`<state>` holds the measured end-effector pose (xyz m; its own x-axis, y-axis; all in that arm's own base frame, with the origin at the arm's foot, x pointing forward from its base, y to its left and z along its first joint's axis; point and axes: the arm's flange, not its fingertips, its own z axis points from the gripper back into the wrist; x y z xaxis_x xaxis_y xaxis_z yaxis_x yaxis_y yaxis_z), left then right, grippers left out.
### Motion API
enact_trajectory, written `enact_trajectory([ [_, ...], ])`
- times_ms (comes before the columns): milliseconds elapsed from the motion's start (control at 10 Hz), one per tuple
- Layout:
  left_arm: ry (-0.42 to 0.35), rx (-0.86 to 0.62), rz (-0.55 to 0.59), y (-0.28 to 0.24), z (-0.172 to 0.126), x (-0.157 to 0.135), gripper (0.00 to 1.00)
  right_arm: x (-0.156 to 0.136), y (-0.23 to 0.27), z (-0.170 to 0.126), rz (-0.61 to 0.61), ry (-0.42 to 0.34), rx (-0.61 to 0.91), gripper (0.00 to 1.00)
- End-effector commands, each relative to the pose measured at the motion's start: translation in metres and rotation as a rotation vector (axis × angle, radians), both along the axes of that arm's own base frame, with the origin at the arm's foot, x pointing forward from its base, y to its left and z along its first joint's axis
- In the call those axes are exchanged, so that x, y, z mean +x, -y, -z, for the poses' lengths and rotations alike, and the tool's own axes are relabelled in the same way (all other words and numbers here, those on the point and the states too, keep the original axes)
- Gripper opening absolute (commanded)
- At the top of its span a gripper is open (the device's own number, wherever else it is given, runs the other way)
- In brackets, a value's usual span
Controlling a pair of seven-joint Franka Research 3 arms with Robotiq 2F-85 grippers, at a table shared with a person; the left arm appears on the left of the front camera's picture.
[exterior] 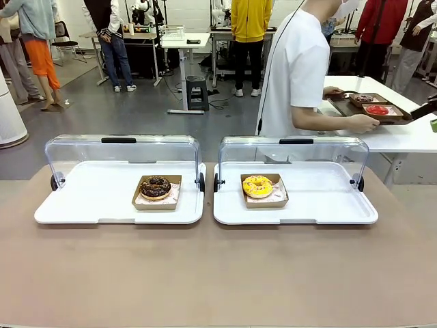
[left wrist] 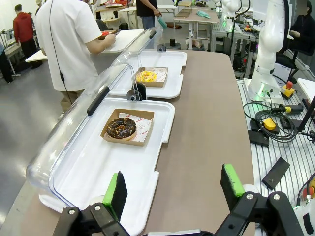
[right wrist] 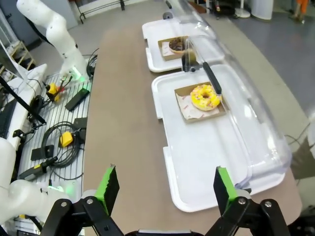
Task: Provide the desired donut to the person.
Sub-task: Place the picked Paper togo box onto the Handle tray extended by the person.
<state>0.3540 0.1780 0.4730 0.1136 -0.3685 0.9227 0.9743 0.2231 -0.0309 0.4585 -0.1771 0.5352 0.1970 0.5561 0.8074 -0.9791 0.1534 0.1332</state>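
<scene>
A chocolate donut (exterior: 156, 186) (left wrist: 121, 128) (right wrist: 177, 45) lies in a paper box on the left white tray (exterior: 82, 198). On the right white tray (exterior: 328, 201) a yellow-glazed donut (exterior: 258, 185) (left wrist: 146, 75) (right wrist: 205, 96) sits in its own box. Both trays have their clear lids swung up at the back. The person (exterior: 297, 68) (left wrist: 69, 39) in a white shirt stands beyond the right tray, turned sideways toward another table with hands on a brown tray (exterior: 372, 108). My left gripper (left wrist: 174, 191) is open above the near end of the left tray. My right gripper (right wrist: 165, 189) is open above the near end of the right tray.
The brown tabletop (exterior: 218, 273) stretches wide in front of both trays. Behind the person is a white table (exterior: 403, 133). Cables and small boxes (left wrist: 268, 125) lie on the slatted bench beside the table. Other people stand farther back in the room.
</scene>
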Motion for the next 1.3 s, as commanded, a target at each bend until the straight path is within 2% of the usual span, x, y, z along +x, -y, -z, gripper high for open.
enact_trajectory([
  [0,0.015,-0.017,0.002,0.000,-0.001,-0.001,1.00,-0.004,-0.001,0.008,-0.021,0.009,-0.004,1.00],
  [300,0.015,-0.017,0.002,0.000,-0.001,-0.001,1.00,-0.003,-0.021,-0.005,-0.108,-0.015,-0.077,1.00],
  [400,0.015,-0.017,0.002,0.000,-0.001,-0.001,1.00,-0.001,-0.004,0.004,-0.024,-0.004,-0.019,1.00],
  [1200,0.015,-0.017,0.002,0.000,-0.001,-0.001,1.00,-0.001,-0.004,0.004,-0.024,-0.004,-0.019,1.00],
])
